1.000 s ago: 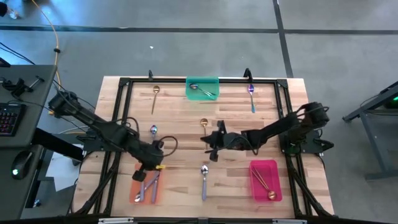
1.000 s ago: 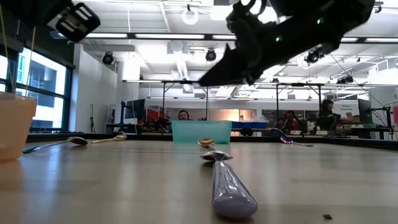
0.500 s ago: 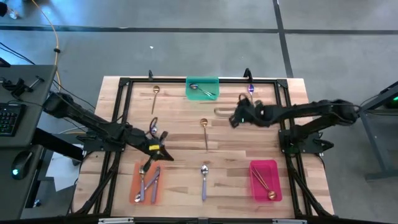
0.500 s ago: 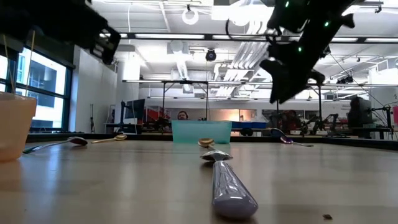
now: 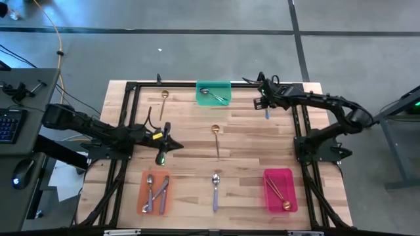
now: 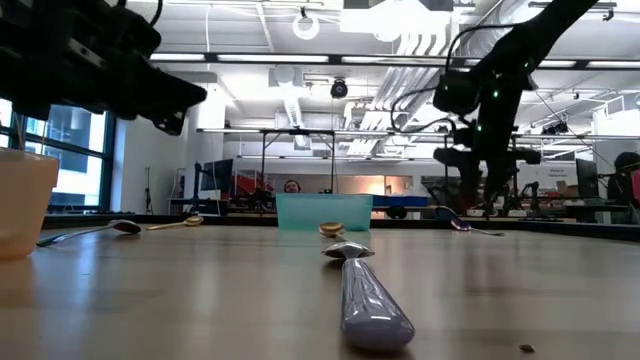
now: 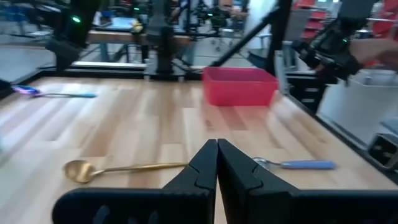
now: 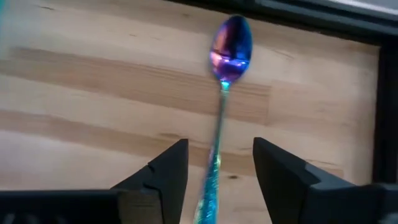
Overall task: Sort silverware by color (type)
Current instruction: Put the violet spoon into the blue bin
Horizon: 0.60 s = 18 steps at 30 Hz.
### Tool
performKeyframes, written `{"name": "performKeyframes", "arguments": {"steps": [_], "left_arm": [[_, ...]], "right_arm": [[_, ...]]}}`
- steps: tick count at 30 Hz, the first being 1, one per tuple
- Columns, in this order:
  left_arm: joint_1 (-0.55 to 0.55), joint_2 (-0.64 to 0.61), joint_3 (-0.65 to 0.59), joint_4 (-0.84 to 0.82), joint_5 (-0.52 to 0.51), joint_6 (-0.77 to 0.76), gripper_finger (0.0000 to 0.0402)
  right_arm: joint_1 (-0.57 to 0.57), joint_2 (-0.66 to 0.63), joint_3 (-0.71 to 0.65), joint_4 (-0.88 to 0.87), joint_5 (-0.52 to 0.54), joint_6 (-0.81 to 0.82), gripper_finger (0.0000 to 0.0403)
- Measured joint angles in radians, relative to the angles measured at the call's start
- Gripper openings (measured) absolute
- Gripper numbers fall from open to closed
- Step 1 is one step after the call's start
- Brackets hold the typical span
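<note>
1. Surface: pale wooden planks bounded by a black frame, on which all listed items are carried.
2. Left arm: extended from the left edge toward the middle. Its end effector is clenched, the fingers pressed together with nothing between them, above bare wood left of centre.
3. Right arm: reached to the far right corner. Its end effector is released, the fingers spread to either side of the iridescent spoon's handle, without closing on it.
4. Green tray: set at the far edge, middle; one silver spoon is held in it.
5. Orange tray: set at the near left; several spoons, silver and blue-handled, are laid in it.
6. Pink tray: set at the near right; gold spoons are laid in it.
7. Iridescent spoon: laid flat at the far right, under the right end effector.
8. Gold spoon: laid loose at centre.
9. Second gold spoon: laid at the far left, near the frame.
10. Blue-handled spoon: laid at the near edge, between the orange and pink trays.
11. Another iridescent spoon: laid just beside the left end effector.
</note>
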Motion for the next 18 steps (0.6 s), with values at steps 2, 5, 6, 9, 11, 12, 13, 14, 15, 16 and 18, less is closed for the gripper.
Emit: {"name": "performKeyframes", "arguments": {"steps": [2,5,6,9,11,12,13,14,15,16,18], "left_arm": [[0.030,0.000,0.000,-0.004,0.000,0.001,0.0000],[0.066,0.000,0.000,-0.006,0.000,0.002,0.0001],[0.076,0.000,0.000,-0.006,0.001,0.002,0.0000],[0.102,0.000,0.000,-0.007,0.004,0.002,0.0000],[0.116,0.000,0.000,-0.008,0.005,0.000,0.0001],[0.122,0.000,0.000,-0.009,0.005,0.000,0.0000],[0.127,0.000,0.000,-0.009,0.005,0.000,0.0000],[0.133,0.000,0.000,-0.009,0.005,0.002,0.0000],[0.140,0.000,0.000,-0.009,0.005,0.007,0.0000],[0.147,0.000,0.000,-0.009,0.005,0.008,0.0000],[0.162,0.000,0.000,-0.009,0.005,0.008,0.0000]], "right_arm": [[-0.033,0.033,0.000,0.019,-0.021,-0.027,0.0159],[-0.065,0.087,0.000,0.049,-0.043,-0.050,0.0154],[-0.070,0.104,0.000,0.056,-0.041,-0.050,0.0152],[-0.083,0.156,0.000,0.099,-0.042,-0.057,0.0145],[-0.088,0.184,0.000,0.115,-0.043,-0.060,0.0137],[-0.091,0.198,0.000,0.123,-0.043,-0.060,0.0133],[-0.094,0.212,0.000,0.127,-0.044,-0.060,0.0128],[-0.097,0.225,0.000,0.129,-0.043,-0.060,0.0122],[-0.100,0.236,0.000,0.133,-0.045,-0.059,0.0116],[-0.101,0.244,0.003,0.137,-0.045,-0.060,0.0110],[-0.100,0.261,0.005,0.139,-0.044,-0.067,0.0095]]}}
